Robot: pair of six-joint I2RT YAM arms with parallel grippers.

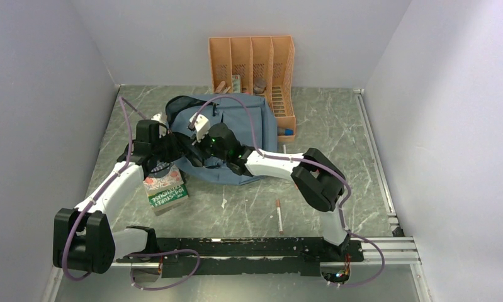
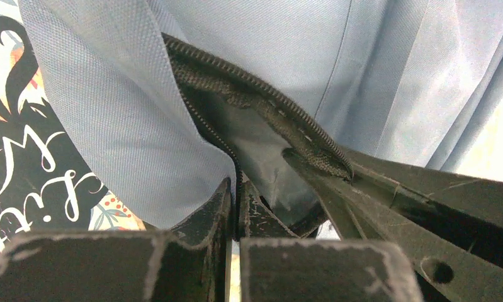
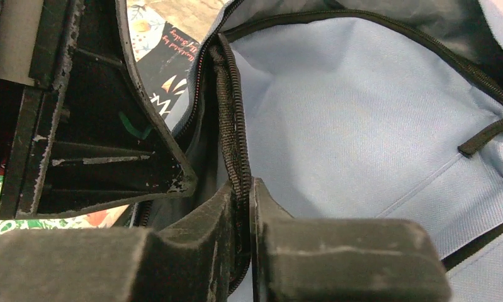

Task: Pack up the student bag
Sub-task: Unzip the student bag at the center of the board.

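Note:
The dusty-blue student bag [image 1: 248, 123] lies flat at the table's middle, its main zip open at the left end. My left gripper [image 1: 175, 151] is shut on the bag's black zip edge [image 2: 236, 160], pinching the fabric lip. My right gripper [image 1: 197, 150] is shut on the opposite zip edge [image 3: 236, 157], right beside the left gripper. The left gripper's finger [image 3: 110, 157] shows close in the right wrist view, and the bag's dark grey lining [image 3: 362, 113] shows inside the opening. A patterned book [image 1: 167, 192] lies under the left arm, just left of the bag.
An orange slotted file organizer [image 1: 255, 60] stands at the back, holding small items. A small blue item [image 1: 287, 132] lies at its front right corner. A pen [image 1: 279, 216] lies near the front middle. Grey walls close in left, right and back.

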